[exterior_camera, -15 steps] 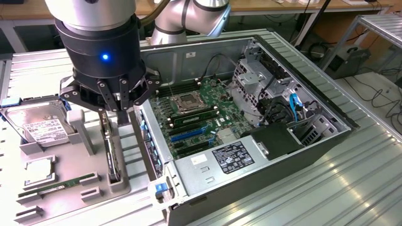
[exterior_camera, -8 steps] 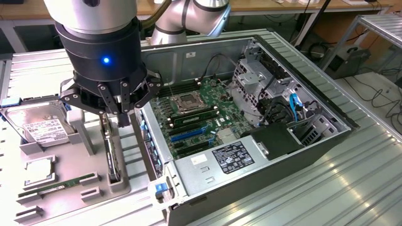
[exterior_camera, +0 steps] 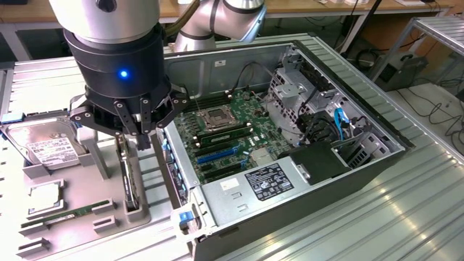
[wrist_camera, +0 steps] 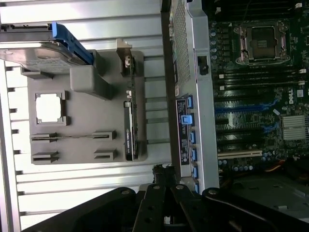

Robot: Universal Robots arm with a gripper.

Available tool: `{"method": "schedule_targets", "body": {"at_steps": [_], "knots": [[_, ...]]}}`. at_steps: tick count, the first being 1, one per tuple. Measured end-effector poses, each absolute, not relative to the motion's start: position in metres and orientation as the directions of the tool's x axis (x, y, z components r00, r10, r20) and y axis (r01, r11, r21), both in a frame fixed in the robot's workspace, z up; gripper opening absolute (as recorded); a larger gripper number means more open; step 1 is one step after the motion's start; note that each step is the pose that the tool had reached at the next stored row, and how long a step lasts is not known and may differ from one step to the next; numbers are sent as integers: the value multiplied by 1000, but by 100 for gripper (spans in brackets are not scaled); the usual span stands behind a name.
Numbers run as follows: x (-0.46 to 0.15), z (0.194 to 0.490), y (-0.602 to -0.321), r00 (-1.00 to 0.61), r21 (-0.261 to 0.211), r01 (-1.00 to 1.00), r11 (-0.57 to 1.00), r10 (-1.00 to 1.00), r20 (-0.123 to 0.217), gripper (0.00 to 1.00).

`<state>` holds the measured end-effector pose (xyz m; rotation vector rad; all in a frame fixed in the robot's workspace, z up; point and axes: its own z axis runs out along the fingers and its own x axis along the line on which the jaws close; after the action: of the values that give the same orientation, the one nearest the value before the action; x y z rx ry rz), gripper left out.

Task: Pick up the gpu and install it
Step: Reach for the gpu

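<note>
The gpu [exterior_camera: 129,182] stands on edge in a slot of the grey holder tray [exterior_camera: 87,185], seen edge-on as a thin dark card. In the wrist view the gpu [wrist_camera: 130,133] is a narrow dark strip beside the case wall. My gripper [exterior_camera: 141,141] hangs well above the gap between the tray and the case, fingers shut together with nothing between them. In the wrist view the gripper [wrist_camera: 164,188] points down between the tray [wrist_camera: 82,92] and the open computer case [wrist_camera: 188,96].
The open case [exterior_camera: 377,157] lies on its side at the exterior view's right, motherboard [exterior_camera: 225,136] with blue slots [exterior_camera: 217,156] exposed. The tray also holds a hard drive [exterior_camera: 43,144], a CPU [exterior_camera: 43,193] and a RAM stick [exterior_camera: 62,216]. A ribbed metal table [exterior_camera: 392,217] lies underneath.
</note>
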<state>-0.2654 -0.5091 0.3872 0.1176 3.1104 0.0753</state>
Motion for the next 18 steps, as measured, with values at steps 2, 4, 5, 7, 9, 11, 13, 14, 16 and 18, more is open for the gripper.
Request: {"method": "schedule_targets", "body": {"at_steps": [2, 4, 5, 7, 9, 11, 13, 14, 16, 18], "knots": [[-265, 387, -511, -997, 49, 75, 996, 76, -26, 11], [-265, 387, -512, -997, 49, 75, 996, 76, -26, 11], [-265, 387, -513, -997, 49, 75, 996, 76, -26, 11], [-265, 387, -514, -997, 49, 75, 996, 76, -26, 11], [-265, 387, -516, -997, 49, 75, 996, 76, -26, 11], [-265, 387, -517, -997, 49, 75, 996, 76, -26, 11], [-265, 387, -519, -997, 49, 75, 996, 76, -26, 11], [-265, 387, -519, -997, 49, 75, 996, 76, -26, 11], [-265, 387, -521, -997, 49, 75, 996, 76, -26, 11], [-265, 387, -522, -997, 49, 75, 996, 76, -26, 11]]}}
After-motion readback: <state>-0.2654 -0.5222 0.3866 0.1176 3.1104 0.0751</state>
